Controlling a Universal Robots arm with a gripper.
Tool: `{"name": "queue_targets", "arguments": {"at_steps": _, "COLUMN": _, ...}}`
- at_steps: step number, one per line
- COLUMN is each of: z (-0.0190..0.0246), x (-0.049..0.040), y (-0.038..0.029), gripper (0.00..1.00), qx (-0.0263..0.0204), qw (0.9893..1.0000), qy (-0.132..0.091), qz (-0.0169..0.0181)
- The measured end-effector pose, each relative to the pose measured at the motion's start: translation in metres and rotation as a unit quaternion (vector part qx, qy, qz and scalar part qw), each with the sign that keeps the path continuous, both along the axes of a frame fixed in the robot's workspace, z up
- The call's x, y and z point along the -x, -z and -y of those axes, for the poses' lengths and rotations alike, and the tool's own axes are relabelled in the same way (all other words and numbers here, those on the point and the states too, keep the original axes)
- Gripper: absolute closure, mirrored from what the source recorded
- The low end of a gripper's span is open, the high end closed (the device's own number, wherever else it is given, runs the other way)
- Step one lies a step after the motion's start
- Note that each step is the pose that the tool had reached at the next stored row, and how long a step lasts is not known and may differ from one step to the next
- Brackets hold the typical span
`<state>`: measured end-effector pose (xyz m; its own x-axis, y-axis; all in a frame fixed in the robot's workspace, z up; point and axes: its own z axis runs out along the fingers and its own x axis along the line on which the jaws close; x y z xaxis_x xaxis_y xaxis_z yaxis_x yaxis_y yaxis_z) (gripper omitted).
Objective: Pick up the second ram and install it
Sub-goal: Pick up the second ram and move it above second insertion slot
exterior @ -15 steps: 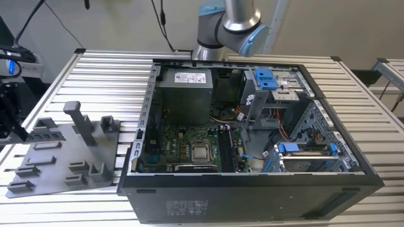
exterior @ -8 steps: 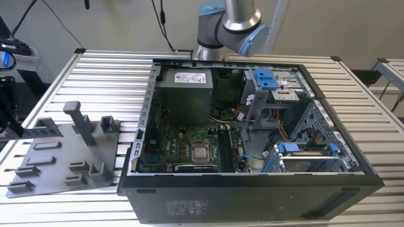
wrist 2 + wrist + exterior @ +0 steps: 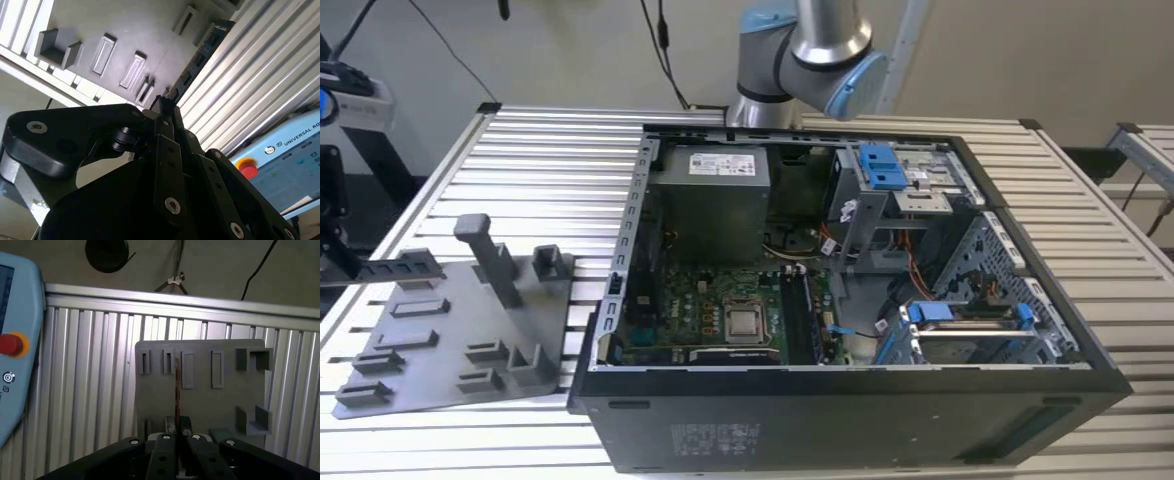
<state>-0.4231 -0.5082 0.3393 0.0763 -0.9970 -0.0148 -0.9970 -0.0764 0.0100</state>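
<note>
The second ram [image 3: 400,268] is a dark strip with chips, standing on edge over the far left end of the grey holder plate [image 3: 454,340] in the exterior view. My gripper [image 3: 334,262] is at that view's left edge, shut on one end of the strip. In the second wrist view the ram [image 3: 200,55] runs out from the black fingertips of the gripper [image 3: 165,102] across the plate [image 3: 125,30]. The first wrist view has the ram [image 3: 176,385] edge-on between the fingers of the gripper [image 3: 177,426]. I cannot tell whether its lower edge sits in a plate slot.
An open computer case [image 3: 1067,370] lies to the exterior view's right of the plate, with the motherboard [image 3: 720,300] and its long black slots [image 3: 798,310] exposed. The plate has upright posts [image 3: 491,255]. A teach pendant [image 3: 12,350] lies on the ribbed aluminium table [image 3: 547,160].
</note>
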Motion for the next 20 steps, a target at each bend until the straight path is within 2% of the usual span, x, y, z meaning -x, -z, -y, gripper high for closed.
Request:
{"name": "queue_targets", "arguments": {"at_steps": 14, "z": 0.0, "x": 0.0, "y": -0.031, "gripper": 0.85, "qx": 0.0, "qw": 1.0, "qy": 0.0, "qz": 0.0}}
{"name": "queue_targets", "arguments": {"at_steps": 20, "z": 0.0, "x": -0.0001, "y": -0.0314, "gripper": 0.85, "qx": 0.0, "qw": 1.0, "qy": 0.0, "qz": 0.0}}
